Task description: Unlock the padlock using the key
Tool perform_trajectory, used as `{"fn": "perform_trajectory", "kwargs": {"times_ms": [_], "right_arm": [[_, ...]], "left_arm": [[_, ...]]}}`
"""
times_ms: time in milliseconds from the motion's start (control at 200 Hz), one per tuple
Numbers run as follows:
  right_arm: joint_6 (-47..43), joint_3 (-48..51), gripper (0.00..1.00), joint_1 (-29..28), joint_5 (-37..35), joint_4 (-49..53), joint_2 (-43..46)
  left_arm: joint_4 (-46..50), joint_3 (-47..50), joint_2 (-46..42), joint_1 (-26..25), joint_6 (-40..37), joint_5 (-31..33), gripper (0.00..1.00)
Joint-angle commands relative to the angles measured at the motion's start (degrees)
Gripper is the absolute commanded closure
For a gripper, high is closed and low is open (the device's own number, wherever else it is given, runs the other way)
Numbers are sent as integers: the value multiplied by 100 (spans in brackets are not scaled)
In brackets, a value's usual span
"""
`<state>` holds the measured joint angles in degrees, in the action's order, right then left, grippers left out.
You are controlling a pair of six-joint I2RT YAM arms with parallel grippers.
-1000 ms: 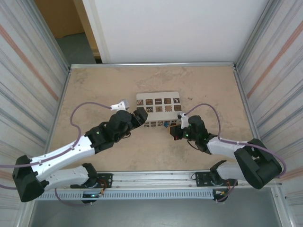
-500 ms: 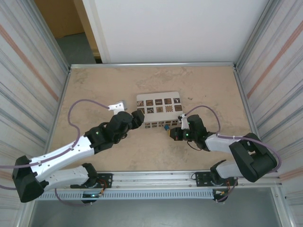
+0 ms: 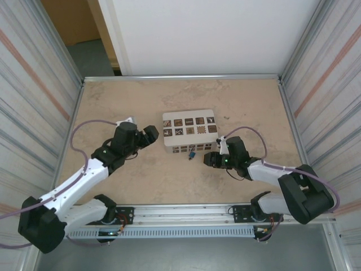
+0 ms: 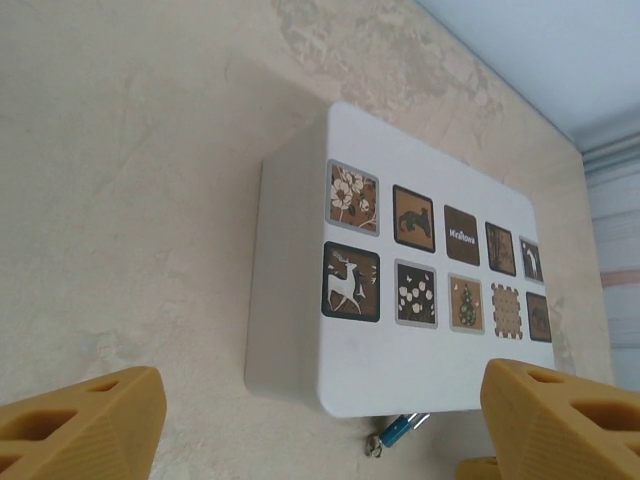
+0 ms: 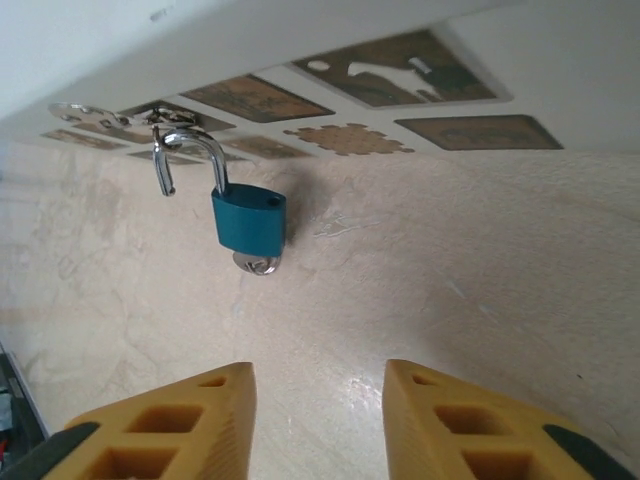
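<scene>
Seen from above, a pale box [image 3: 189, 131] with rows of brown squares sits a little above the middle of the tan table [image 3: 113, 101]. Bare tabletop lies all around it, out to the metal rim and the ribbed side walls. The small blue padlock [image 3: 192, 153] hangs at the box's lower edge, just below the centre of the frame. The left gripper [image 3: 151, 134] hovers to the left of the box, clear of its rounded left edge. In its wrist view the yellow fingers [image 4: 80, 420] stand wide apart at the bottom corners with nothing between them, so it is released. The right gripper [image 3: 208, 159] sits just right of the padlock, near it but not touching. In its wrist view the right gripper [image 5: 315, 400] is parted and empty at the bottom of the frame, with open table between it and the lock. There the padlock [image 5: 248, 222] hangs from a metal loop on the box [image 5: 300, 40], one end of its shackle free of the body. The key [image 5: 258, 264] sits in its underside.
</scene>
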<state>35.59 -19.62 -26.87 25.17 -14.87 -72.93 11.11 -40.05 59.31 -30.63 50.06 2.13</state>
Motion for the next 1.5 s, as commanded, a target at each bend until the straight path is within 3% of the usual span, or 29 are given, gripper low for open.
{"fn": "perform_trajectory", "kwargs": {"times_ms": [0, 261, 501, 762, 1217, 1493], "right_arm": [[-23, -207, 53, 126, 81, 329, 303], [338, -392, 26, 253, 491, -124, 368], [414, -541, 0, 286, 420, -414, 165], [269, -826, 1, 372, 462, -584, -222], [-730, -1723, 0, 831, 1009, -648, -1217], [-843, -1270, 2, 888, 923, -765, -804]], "left_arm": [[-461, -73, 426, 353, -351, -1434, 17], [-747, -689, 1940, 654, -781, -2633, 15], [-670, -1142, 2872, 697, -938, -2664, 13], [-716, -1101, 3411, 697, -852, -2722, 15], [-607, -308, 3005, 384, -637, -2178, 15], [-665, -302, 2487, 330, -480, -2199, 15]]}}
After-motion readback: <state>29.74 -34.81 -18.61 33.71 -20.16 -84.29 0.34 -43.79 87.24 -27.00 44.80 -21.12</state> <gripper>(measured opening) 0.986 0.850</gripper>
